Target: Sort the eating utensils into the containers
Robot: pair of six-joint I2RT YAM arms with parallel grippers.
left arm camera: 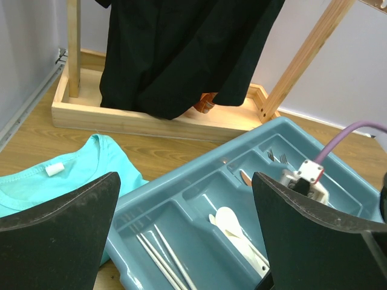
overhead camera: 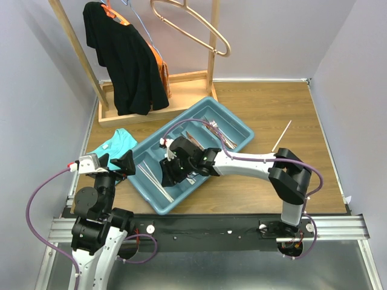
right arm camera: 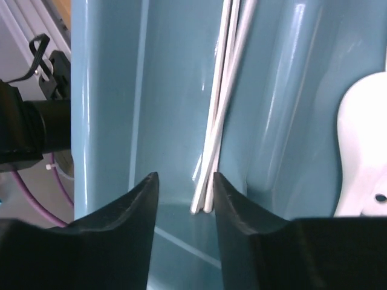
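Note:
The teal cutlery tray (overhead camera: pixel 242 130) lies diagonally mid-table. Pale chopsticks (overhead camera: pixel 154 178) lie in its near-left compartment, and silver forks (overhead camera: pixel 214 125) at its far end. My right gripper (overhead camera: pixel 167 175) hovers low over the chopstick compartment. Its jaws are open and empty (right arm camera: pixel 184 178), with the ends of the chopsticks (right arm camera: pixel 217 121) lying between them near the right finger. A white spoon (right arm camera: pixel 363 145) lies one compartment over. My left gripper (overhead camera: pixel 128 163) is wide open and empty (left arm camera: pixel 184 181) beside the tray's left rim (left arm camera: pixel 181 178). One chopstick (overhead camera: pixel 281 136) lies on the table right of the tray.
A teal folded cloth (overhead camera: pixel 112 145) lies left of the tray under my left gripper. A wooden rack base (overhead camera: pixel 181 84) with a hanging black garment (overhead camera: pixel 124 60) stands behind it. Large copper hangers (overhead camera: pixel 193 27) hang above. The left wrist view shows spoons (left arm camera: pixel 233 223) and chopsticks (left arm camera: pixel 160 254).

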